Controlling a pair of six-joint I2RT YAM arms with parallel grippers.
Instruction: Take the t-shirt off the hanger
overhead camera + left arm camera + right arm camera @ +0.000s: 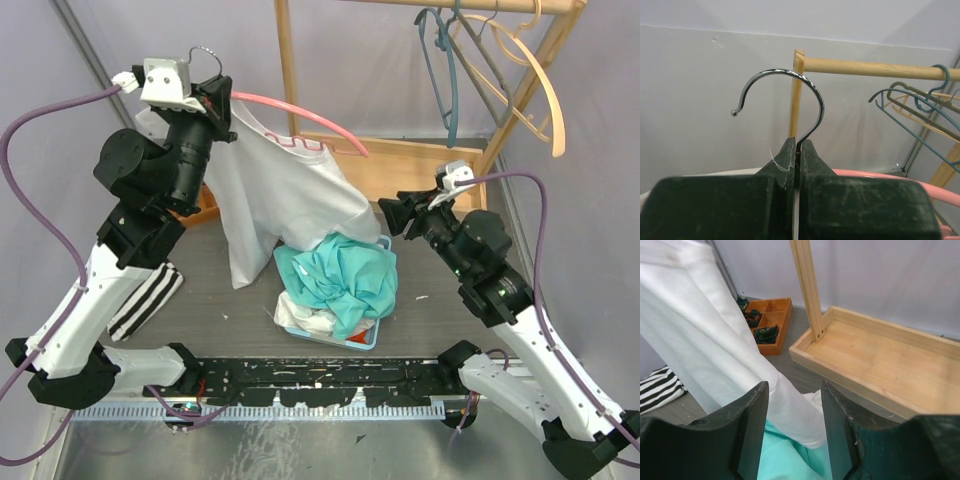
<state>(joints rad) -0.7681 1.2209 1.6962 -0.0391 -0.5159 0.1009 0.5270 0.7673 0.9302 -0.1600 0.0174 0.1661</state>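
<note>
Left pincer is clamped on the hook stem of the pink hanger; the white t-shirt hangs below it. Right pincer stands parted, with shirt cloth just ahead.

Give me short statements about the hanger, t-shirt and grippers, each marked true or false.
The left gripper is shut on the metal hook of the hanger. True.
One hanger arm sticks out bare beside the t-shirt. True.
The right gripper is shut on the t-shirt. False: its jaws stand open.
The hanger hangs on the wooden rod. False: the left gripper holds it up.
The striped cloth lies in the basket. False: it lies on the table.
</note>
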